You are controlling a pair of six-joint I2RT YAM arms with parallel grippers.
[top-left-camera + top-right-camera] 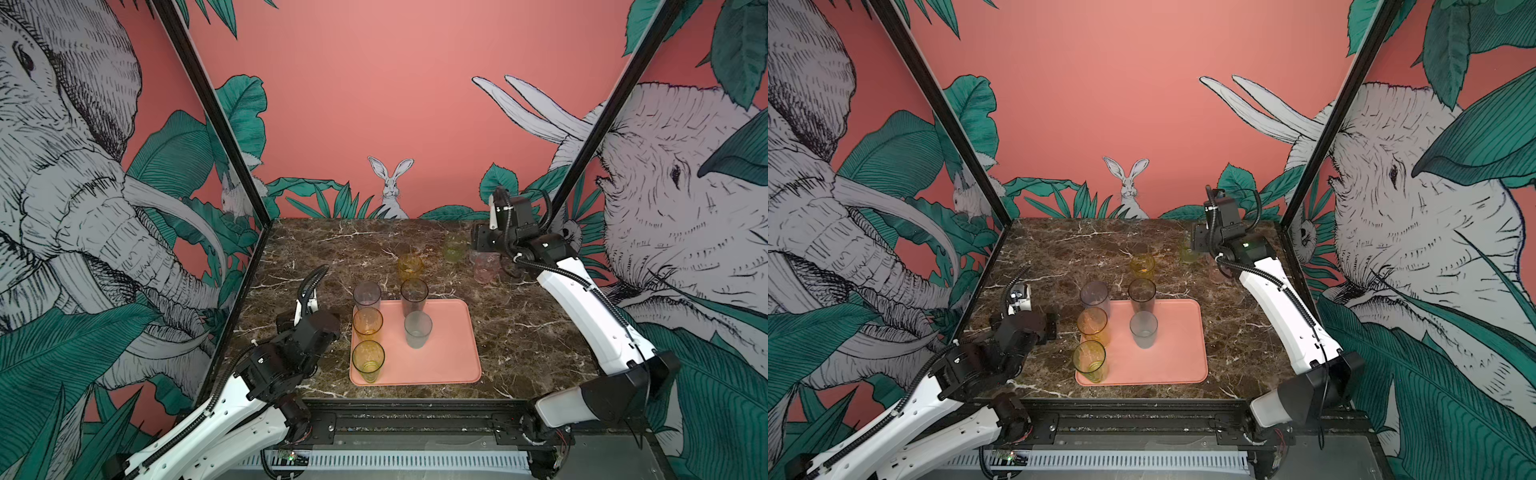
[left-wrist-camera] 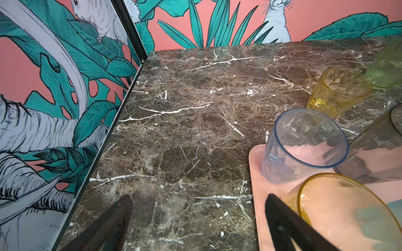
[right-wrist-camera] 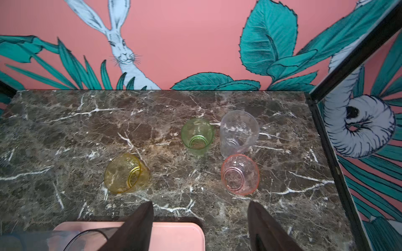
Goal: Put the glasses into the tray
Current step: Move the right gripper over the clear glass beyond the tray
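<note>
Salmon tray (image 1: 449, 357) on bench (image 1: 519, 332); left tool (image 2: 198, 197) beside tray, right tool (image 3: 200, 204) beyond its far edge, both spread wide, empty

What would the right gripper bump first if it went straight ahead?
Probably the pink glass, nearest ahead of the open right gripper; the green glass stands farther back. Depth is unclear.

Beneath the right gripper (image 3: 200, 204) spreads a dark brown white-veined marble tabletop (image 3: 174, 113). Ahead of it rises a salmon-pink back wall (image 3: 185, 32) printed with a white rabbit (image 3: 121, 54) and teal leaves (image 3: 267, 43). To its right stands a black-framed elephant-print side panel (image 1: 685, 208).
</note>
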